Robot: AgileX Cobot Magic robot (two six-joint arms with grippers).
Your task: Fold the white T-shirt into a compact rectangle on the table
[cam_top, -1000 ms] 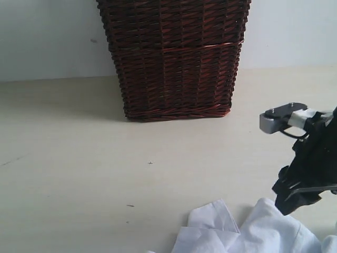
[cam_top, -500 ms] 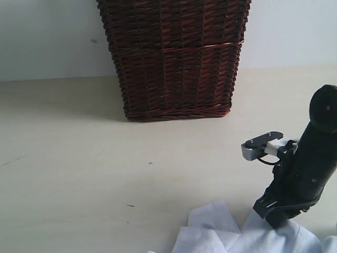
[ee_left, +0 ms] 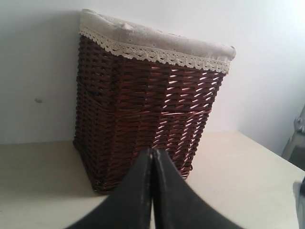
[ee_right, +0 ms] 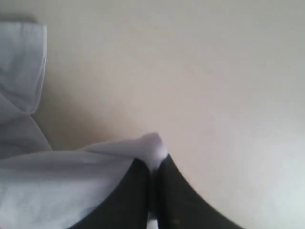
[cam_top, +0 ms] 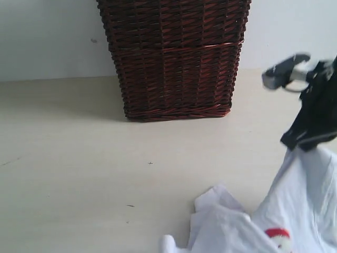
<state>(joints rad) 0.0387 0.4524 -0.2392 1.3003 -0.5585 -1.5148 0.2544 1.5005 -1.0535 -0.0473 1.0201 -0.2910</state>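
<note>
My right end effector (cam_top: 304, 148) is pinching a fold of the soft white cotton T-shirt (cam_top: 303, 203). Its two black fingertips (ee_right: 136, 179) are closed on the cloth, and a small white tuft pokes out just past them. It hangs clear above the smooth, pale cream desk (cam_top: 79, 158). The shirt falls away directly beneath it in a stretched sheet, down to the desk surface. The rest of the shirt lies crumpled on the desk, below my right end effector and off to its inner side. A bit of the red patch (cam_top: 277, 233) shows in that heap.

My left end effector (ee_left: 152, 152) is pressed together with nothing between its dark fingers. The tall dark brown wicker basket (ee_left: 143, 119) stands straight ahead of it on the desk. The basket's cream lace-trimmed cloth liner (ee_left: 157, 43) is folded over the rim, and the pale bluish-white wall (ee_left: 267, 57) rises behind it. The basket is well apart from my right end effector, beyond it and toward my left side. The shirt does not touch the basket.
</note>
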